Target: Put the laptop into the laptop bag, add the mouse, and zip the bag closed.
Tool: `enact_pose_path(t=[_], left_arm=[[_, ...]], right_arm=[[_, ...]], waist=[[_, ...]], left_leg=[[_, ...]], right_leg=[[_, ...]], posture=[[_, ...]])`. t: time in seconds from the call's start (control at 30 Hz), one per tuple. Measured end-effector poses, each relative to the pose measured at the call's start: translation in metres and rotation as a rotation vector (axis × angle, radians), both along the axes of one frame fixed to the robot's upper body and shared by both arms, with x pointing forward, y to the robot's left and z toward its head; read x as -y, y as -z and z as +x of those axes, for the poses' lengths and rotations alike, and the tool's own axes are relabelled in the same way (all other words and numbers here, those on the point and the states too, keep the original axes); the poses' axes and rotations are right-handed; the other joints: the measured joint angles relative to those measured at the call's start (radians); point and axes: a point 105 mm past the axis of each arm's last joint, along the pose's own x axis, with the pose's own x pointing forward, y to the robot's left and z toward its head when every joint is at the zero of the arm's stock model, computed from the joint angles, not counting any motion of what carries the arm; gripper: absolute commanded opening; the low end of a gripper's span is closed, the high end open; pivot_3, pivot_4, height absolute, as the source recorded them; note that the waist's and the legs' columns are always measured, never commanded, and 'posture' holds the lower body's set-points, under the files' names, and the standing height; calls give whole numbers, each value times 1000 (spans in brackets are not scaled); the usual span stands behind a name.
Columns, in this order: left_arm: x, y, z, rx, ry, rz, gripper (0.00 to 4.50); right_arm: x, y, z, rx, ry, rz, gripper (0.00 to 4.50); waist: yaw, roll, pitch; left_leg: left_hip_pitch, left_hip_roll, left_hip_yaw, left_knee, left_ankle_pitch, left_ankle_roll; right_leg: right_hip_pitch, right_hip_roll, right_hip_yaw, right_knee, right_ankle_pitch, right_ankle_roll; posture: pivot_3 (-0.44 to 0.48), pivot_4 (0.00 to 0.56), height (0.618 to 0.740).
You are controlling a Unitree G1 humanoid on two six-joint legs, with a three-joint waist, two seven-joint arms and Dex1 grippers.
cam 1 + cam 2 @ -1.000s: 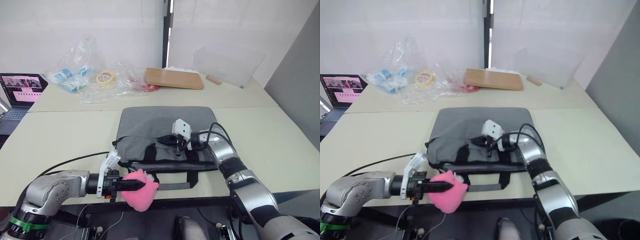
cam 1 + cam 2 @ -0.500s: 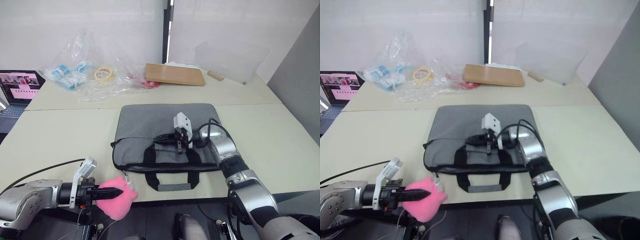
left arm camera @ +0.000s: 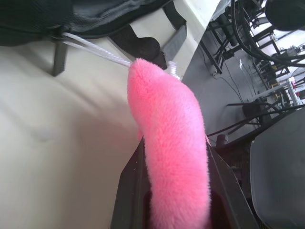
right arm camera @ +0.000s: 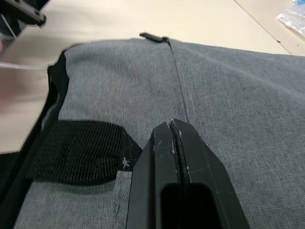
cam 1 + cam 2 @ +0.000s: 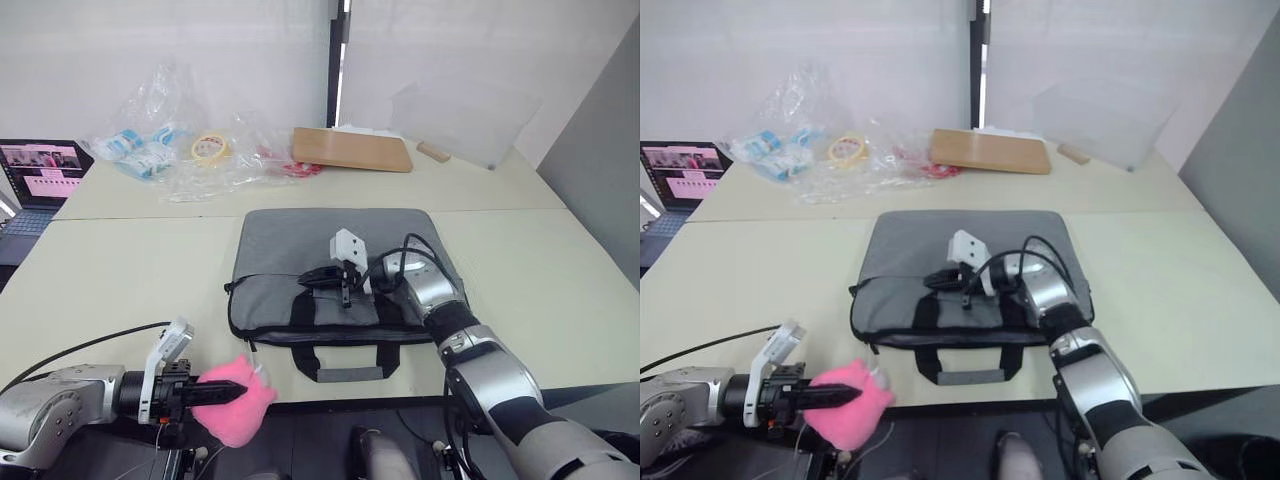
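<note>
Laptop bag (image 5: 335, 272) lies flat on the table (image 5: 120, 270), long axis running left-right, handles toward the robot. Fluffy pink ball (image 5: 240, 398) is clamped in the left gripper (image 5: 222, 392) off the table's near edge, tied by a white cord (image 3: 95, 49) running to the bag's near-left corner, likely the zipper pull. Right gripper (image 5: 318, 276) is pressed shut, empty, resting over the bag's top face. Zipper line is judged to run rightward from the left gripper; the left arm is nearer that corner.

Probably lab: worktables (image 5: 560, 290), cables.
</note>
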Motion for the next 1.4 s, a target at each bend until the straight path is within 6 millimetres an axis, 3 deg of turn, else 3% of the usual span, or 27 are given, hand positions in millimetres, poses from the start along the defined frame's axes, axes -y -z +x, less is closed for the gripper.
enact_pose_path(t=[0.23,0.73,1.03,1.13,1.3,1.4], left_arm=[[19,-1,-3,-25,-8,-79,41],[68,-6,15,3,79,-155,41],[55,3,10,-28,49,-124,41],[44,3,22,5,-34,-128,41],[39,-2,67,151,-201,-129,41],[35,-3,80,199,-245,-114,41]], right_arm=[[4,9,1,32,22,-18,0],[6,10,2,31,33,-21,0],[6,8,1,13,33,0,0],[6,5,0,7,31,11,0],[5,1,1,-15,34,26,0],[4,-2,1,-26,39,32,0]], waist=[[5,-1,0],[7,-2,-1],[7,-2,-1],[7,-1,-1],[10,-1,-1],[9,-1,-1]], left_leg=[[3,0,-2,0,0,0],[7,0,-2,0,0,0],[7,0,-3,0,0,0],[7,0,-3,0,0,0],[6,0,-3,0,0,0],[6,0,-3,0,0,0]], right_leg=[[10,-1,0,0,0,0],[14,-1,0,-1,0,0],[14,-1,0,-1,0,1],[14,-1,0,-1,0,1],[13,-1,0,-1,0,1],[12,-1,0,-1,0,1]], posture=[[0,150,740],[0,150,740],[0,150,740],[0,150,740],[0,150,740],[0,150,740]])
